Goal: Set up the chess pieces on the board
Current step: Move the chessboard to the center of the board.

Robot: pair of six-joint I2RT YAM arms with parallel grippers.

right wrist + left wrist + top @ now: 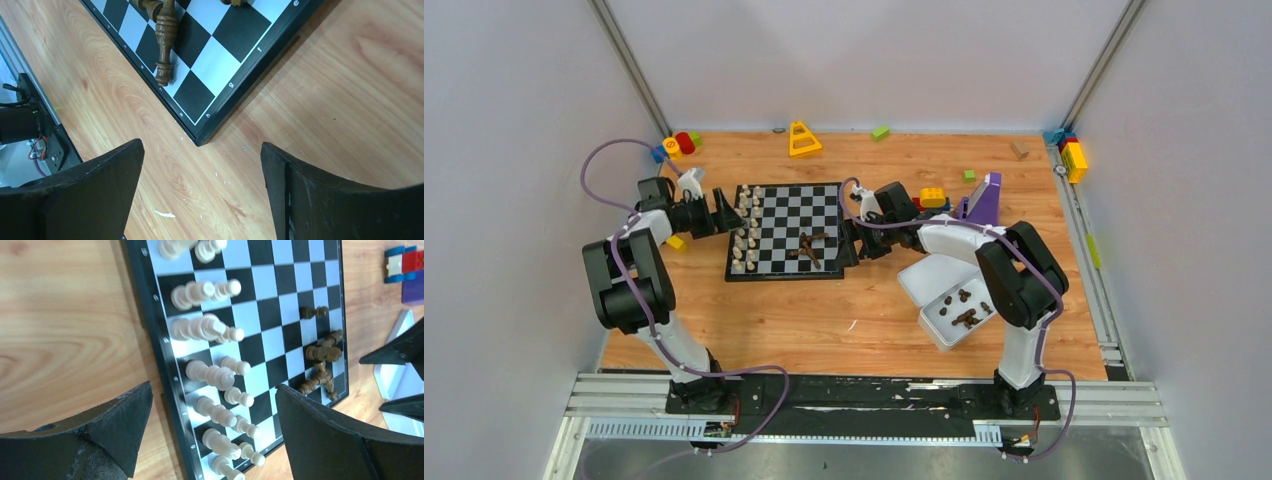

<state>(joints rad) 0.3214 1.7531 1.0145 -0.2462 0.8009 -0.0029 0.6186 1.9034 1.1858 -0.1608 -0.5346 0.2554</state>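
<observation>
The board [796,215] lies mid-table with its black rim [161,342] close below my left wrist. Cream chess pieces [746,232] stand in two rows along its left side, clear in the left wrist view [215,375]. Several dark brown pieces [809,248] lie toppled near the right edge [320,357]; one lies by the rim [165,42]. More dark pieces [964,310] sit in the white tray. My left gripper [722,212] hovers open over the cream rows [214,387]. Open and holding nothing, my right gripper [850,248] hangs over bare wood at the board's near right corner [201,145].
A white tray [936,336] and its lid [918,276] lie right of the board. Toy blocks are scattered at the back: a yellow triangle [804,140], a green block [880,132], a yellow brick [933,197], a purple piece [984,200], and a coloured cluster [679,145].
</observation>
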